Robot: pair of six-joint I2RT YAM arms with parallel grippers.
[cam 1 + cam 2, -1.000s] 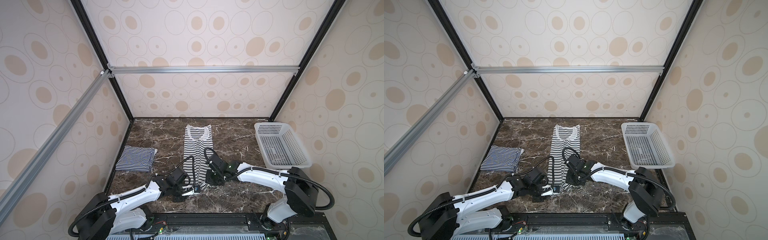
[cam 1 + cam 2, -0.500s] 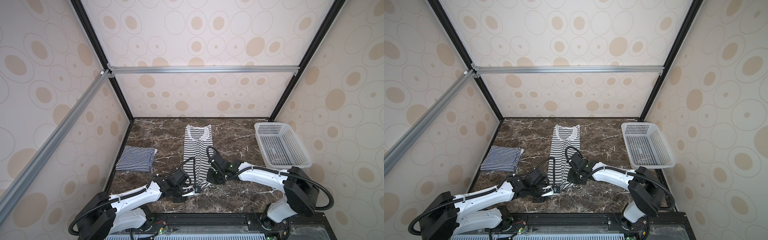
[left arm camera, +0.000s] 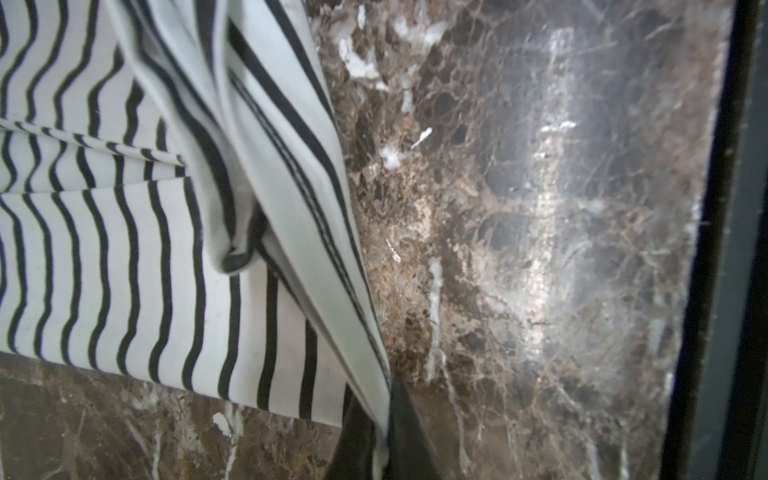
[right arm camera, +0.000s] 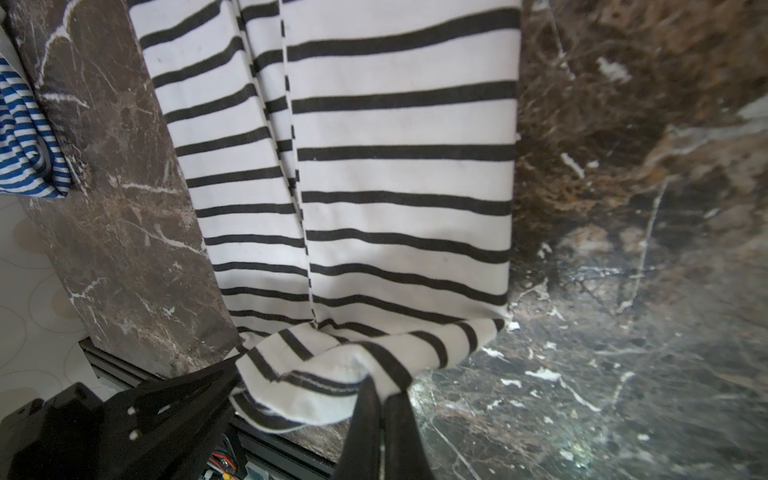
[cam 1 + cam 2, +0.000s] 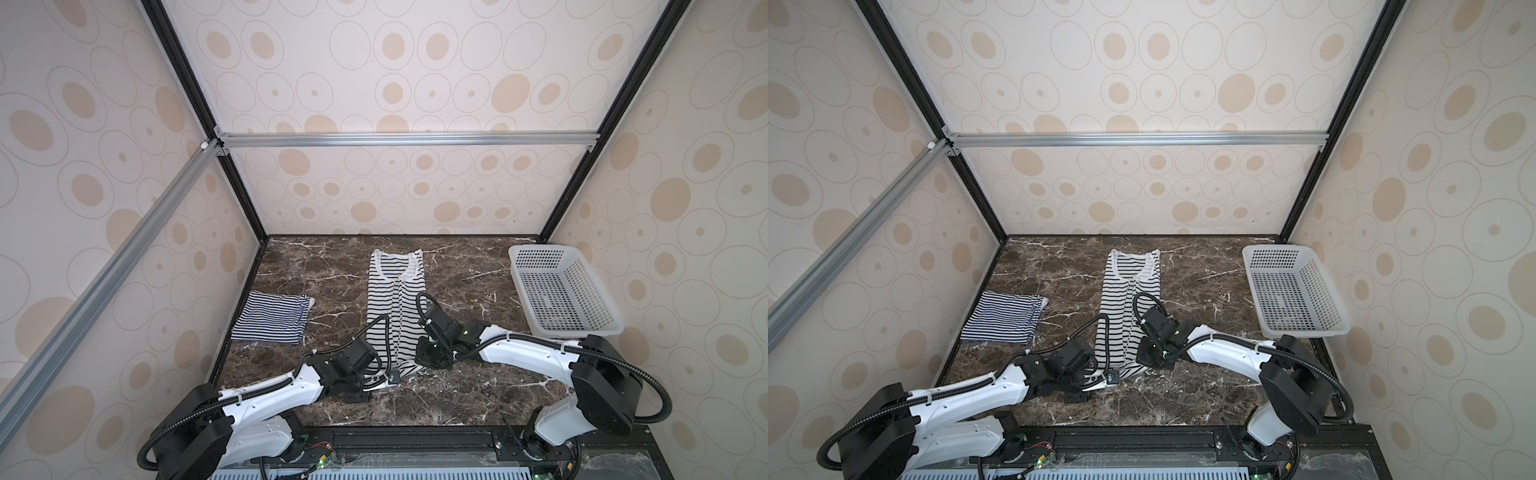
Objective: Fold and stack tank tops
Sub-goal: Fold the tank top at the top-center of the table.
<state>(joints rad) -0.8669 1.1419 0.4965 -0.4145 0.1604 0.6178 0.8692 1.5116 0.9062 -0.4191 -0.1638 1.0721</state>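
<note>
Pinching near hem of white top [image 5: 395,286], left gripper [image 3: 385,419] and right gripper [image 4: 380,405] both clamped on it, navy top [image 5: 272,318] folded, well apart.

**Patterned booth over dark marble**

Cream wallpapered walls [image 5: 395,62] printed with beige ovals are enclosing the space in both top views. Black metal posts [image 5: 193,95] are slanting toward the upper corners, a silver aluminium crossbar [image 5: 415,139] is spanning mid-frame, and a dark brown white-veined marble tabletop [image 5: 465,395] is filling the lower centre.
</note>
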